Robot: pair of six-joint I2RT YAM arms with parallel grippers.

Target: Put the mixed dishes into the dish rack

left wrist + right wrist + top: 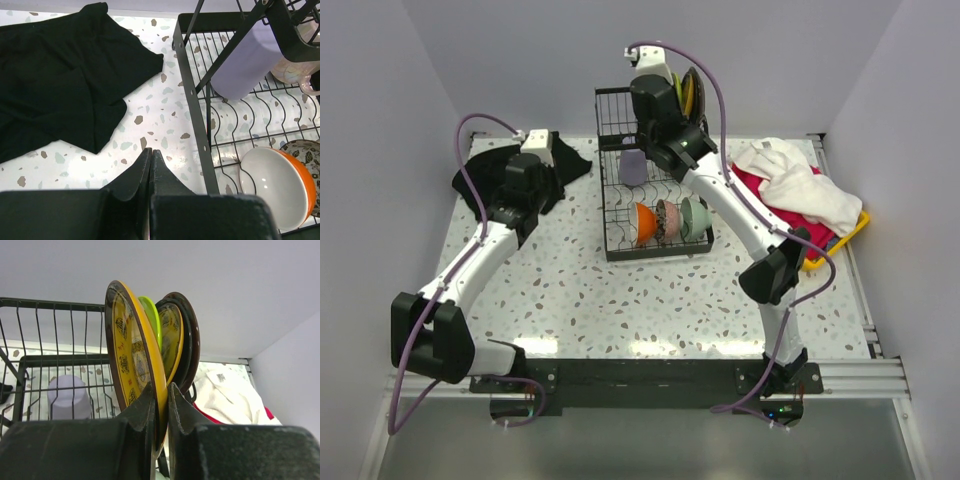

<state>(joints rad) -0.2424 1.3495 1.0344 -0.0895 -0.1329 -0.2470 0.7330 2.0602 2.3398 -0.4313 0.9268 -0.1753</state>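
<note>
The dish rack (pixel 200 125) is thin black wire, metal by the look, with a smooth satin coat. At the rack's back, the yellow plate (pixel 132 355) is glossy, with a dark shiny rim, and the lime green plate (pixel 151 317) beside it looks equally smooth. On the rack's lower grid the lavender mug (pixel 245 65) is matt, the pinkish mug (pixel 295 72) pearly and shiny, and the orange bowl (pixel 275 185) glossy white inside. Left of the rack lies a black cloth (pixel 55 85) — soft, dull, creased. The table (pixel 150 115) under the rack is speckled like stone, with a sheen. Right of the rack, a white towel (pixel 795 185) looks nubby.
</note>
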